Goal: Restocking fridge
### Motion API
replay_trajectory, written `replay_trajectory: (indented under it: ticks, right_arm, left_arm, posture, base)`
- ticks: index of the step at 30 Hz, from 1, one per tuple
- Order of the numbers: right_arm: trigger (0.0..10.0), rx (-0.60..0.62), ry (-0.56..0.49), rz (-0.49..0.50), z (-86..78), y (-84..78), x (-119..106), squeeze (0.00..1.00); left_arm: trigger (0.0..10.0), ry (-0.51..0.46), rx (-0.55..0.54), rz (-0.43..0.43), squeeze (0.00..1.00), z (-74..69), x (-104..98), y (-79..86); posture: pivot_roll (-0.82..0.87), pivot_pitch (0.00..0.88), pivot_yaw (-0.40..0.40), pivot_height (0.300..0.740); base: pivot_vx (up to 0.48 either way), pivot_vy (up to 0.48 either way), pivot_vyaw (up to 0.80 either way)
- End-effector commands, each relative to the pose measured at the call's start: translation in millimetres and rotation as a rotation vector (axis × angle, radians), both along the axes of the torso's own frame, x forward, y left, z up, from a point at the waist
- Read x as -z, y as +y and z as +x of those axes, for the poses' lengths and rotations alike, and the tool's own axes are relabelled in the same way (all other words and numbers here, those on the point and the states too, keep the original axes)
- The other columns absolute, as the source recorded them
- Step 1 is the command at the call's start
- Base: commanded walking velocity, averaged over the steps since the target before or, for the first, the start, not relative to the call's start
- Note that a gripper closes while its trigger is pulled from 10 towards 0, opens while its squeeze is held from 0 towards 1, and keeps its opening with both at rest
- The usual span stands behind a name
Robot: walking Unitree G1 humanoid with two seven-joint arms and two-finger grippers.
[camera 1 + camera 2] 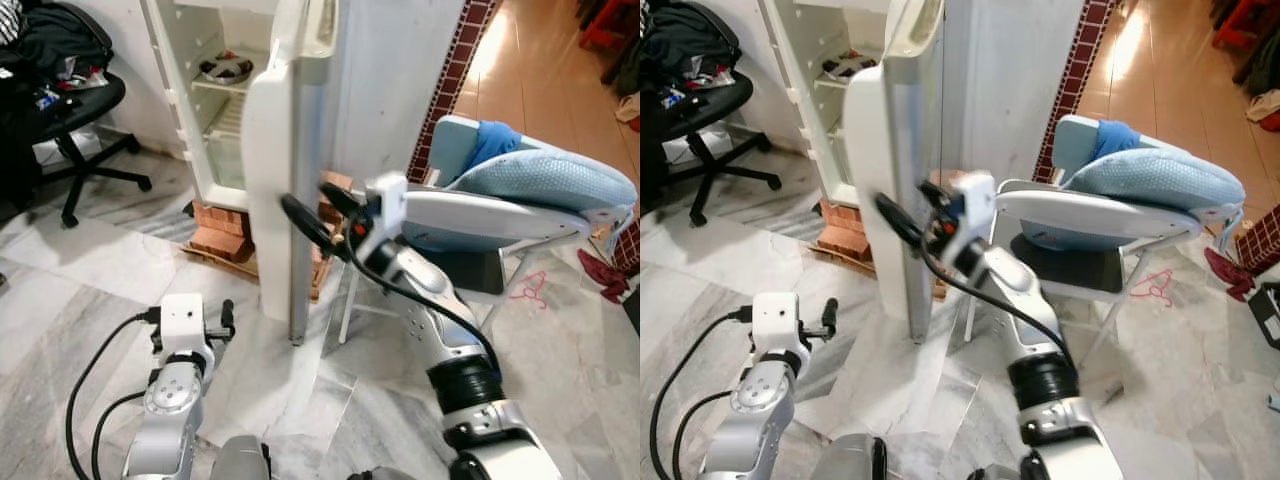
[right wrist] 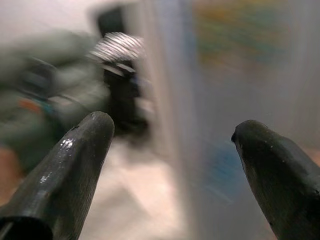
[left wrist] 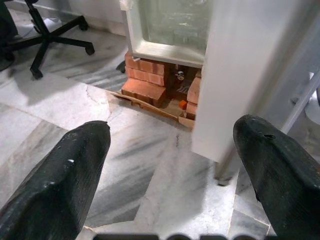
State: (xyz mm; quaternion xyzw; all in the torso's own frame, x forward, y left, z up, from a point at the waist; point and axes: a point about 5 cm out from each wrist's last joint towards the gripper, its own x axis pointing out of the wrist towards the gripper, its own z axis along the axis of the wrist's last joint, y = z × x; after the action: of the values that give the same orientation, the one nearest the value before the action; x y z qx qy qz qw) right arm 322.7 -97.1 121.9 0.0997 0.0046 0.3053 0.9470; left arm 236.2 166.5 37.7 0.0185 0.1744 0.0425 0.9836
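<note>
Fridge [image 1: 215, 120] on bricks [image 1: 222, 232], door [image 1: 275, 190] half open. Right claw [image 1: 320, 215] spread wide, at the door's edge, holding nothing. Left claw [image 1: 228, 318] low over the floor, also wide and empty. A bowl [image 1: 226, 69] sits on a shelf inside. No stock in hand; restocking looks barely begun.

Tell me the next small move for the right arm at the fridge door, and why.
Probably swing the white fridge door wider. The right gripper sits open at the door's free edge, one black finger on each side, and the half-open door partly blocks the shelves. The left gripper hangs low over the marble floor.
</note>
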Motion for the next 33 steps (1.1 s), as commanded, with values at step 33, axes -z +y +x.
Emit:
replay_trajectory:
  ticks: [33]
  right_arm:
    - [10.0,0.486,0.047,-0.237,-69.1,-80.9,49,0.00]
  left_arm:
    - [10.0,-0.242,0.140,0.096,0.00,9.4,-27,7.6]
  posture:
    - [0.09,0.000,0.024,0.740]
  base:
    - [0.000,0.332,-0.53]
